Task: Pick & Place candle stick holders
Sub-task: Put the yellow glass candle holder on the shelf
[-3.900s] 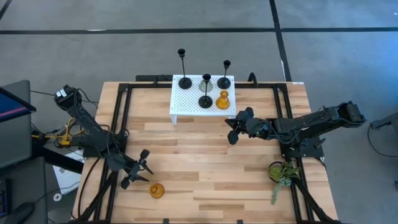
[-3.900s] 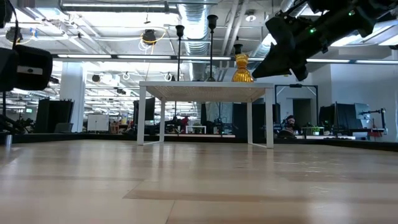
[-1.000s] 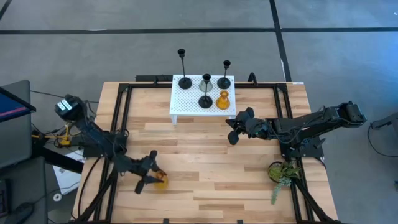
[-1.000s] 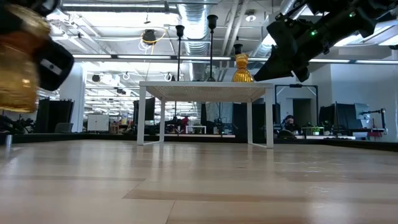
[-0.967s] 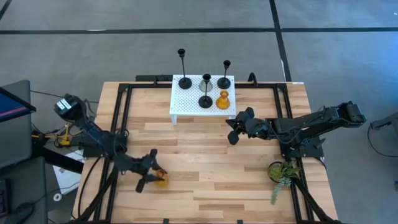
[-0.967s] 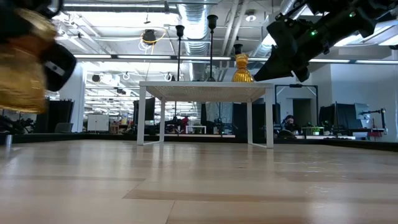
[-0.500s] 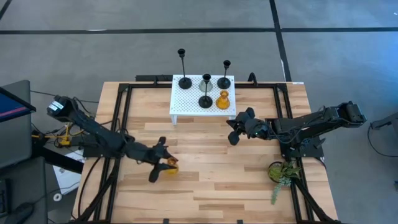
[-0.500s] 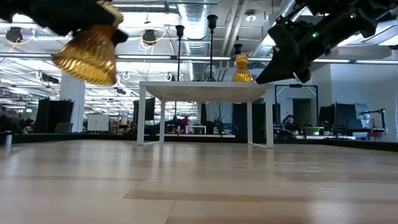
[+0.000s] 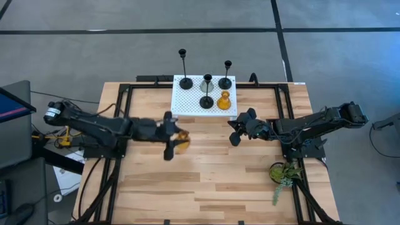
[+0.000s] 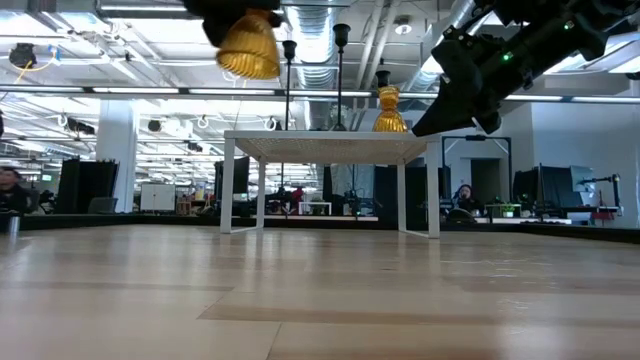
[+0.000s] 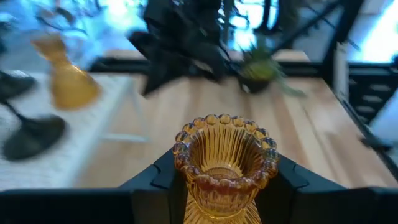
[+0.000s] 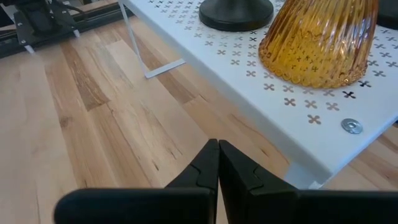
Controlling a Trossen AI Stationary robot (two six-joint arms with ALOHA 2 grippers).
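Now, left gripper (image 9: 170, 144): clamped on an amber glass holder (image 9: 180, 141), its fingers (image 11: 155, 177) pressed against the ribbed stem just under the beaded rim (image 11: 225, 149).
Held holder: carried clear of the wooden table (image 9: 206, 175), just in front of the white perforated stand (image 9: 187, 100), near its left front corner.
Right gripper (image 9: 233, 128): fingers (image 12: 208, 165) pinched together on nothing, hovering just beside the stand's right front corner.
On the stand: a second amber holder (image 9: 224, 100), a black stemmed holder (image 9: 206, 101), a clear glass holder (image 9: 207, 81), a tall black stemmed holder (image 9: 184, 69) and a shorter black stemmed holder (image 9: 226, 74).
Elsewhere: a green plant sprig (image 9: 282, 176) lies at the table's right edge.
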